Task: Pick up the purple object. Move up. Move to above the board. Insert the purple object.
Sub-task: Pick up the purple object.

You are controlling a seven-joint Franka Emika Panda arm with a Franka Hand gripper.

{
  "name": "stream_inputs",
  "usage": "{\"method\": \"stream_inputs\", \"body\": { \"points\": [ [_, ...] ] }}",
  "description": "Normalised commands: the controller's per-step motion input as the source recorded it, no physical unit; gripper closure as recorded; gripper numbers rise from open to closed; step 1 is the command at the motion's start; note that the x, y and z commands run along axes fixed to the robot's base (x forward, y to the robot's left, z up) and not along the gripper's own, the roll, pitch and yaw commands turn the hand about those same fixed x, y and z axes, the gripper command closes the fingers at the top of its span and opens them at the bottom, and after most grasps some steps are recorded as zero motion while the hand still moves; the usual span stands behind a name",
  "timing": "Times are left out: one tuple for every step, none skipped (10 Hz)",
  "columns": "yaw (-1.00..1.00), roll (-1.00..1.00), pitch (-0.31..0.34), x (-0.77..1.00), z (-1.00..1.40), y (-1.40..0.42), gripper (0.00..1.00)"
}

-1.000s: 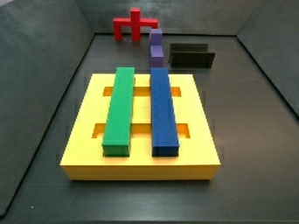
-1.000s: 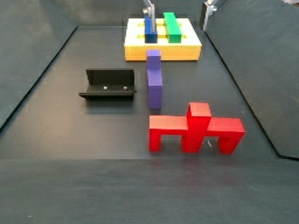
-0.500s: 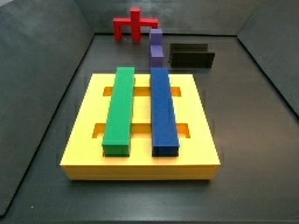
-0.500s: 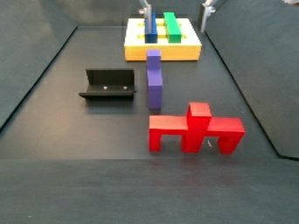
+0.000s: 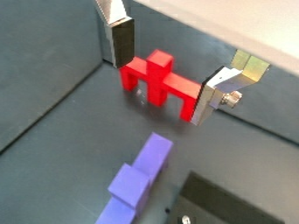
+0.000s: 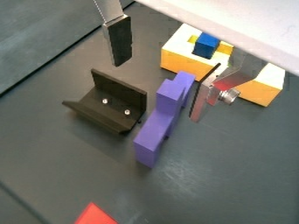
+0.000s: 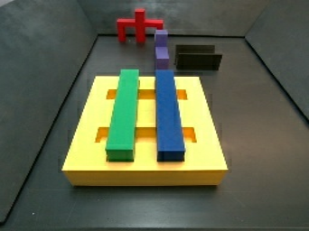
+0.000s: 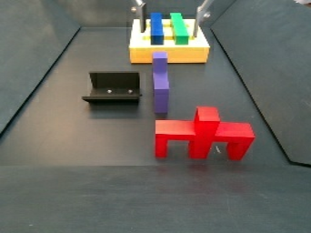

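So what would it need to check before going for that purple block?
1. Pincer open and empty: ok. Its plates stand wide apart and hold nothing.
2. Purple block free to grab: ok. It stands on the floor, apart from the fixture and the red piece.
3. Pincer centred over the block: cannot tell. The two wrist views disagree on what lies between the plates.
4. Pincer low enough to close: not ok. It hangs well above the floor.
5. Yellow board has room: ok. Open slots show beside the green bar and blue bar.
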Motion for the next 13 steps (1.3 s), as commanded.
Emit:
{"method": "stream_inputs", "body": {
  "points": [
    [-0.71, -0.26, -0.287, -0.03, -0.21, -0.19, 0.00],
    [-0.73, -0.13, -0.237, -0.06, -0.37, -0.28, 0.00],
    [-0.83, 0.00, -0.020, 0.00, -0.31, -0.40, 0.00],
    [-0.90, 0.00, 0.000, 0.00, -0.28, -0.33, 0.00],
    [-0.91, 0.03, 0.000, 0.00, -0.19, -0.30, 0.00],
    [-0.90, 0.02, 0.000, 0.00, 0.00, -0.31, 0.00],
    [-0.92, 0.03, 0.000, 0.00, 0.00, -0.28, 0.00],
    [-0.93, 0.16, 0.000, 0.00, -0.21, -0.13, 0.00],
    [-0.95, 0.18, 0.000, 0.00, -0.26, -0.10, 0.00],
    [-0.91, 0.21, -0.020, 0.06, -0.37, -0.07, 0.00],
    [-0.95, 0.19, -0.021, 0.01, -0.34, -0.06, 0.00],
    [-0.93, 0.09, -0.001, 0.06, -0.08, -0.17, 0.00],
    [-0.80, 0.06, 0.000, 0.24, 0.00, -0.20, 0.00]
  ]
}}
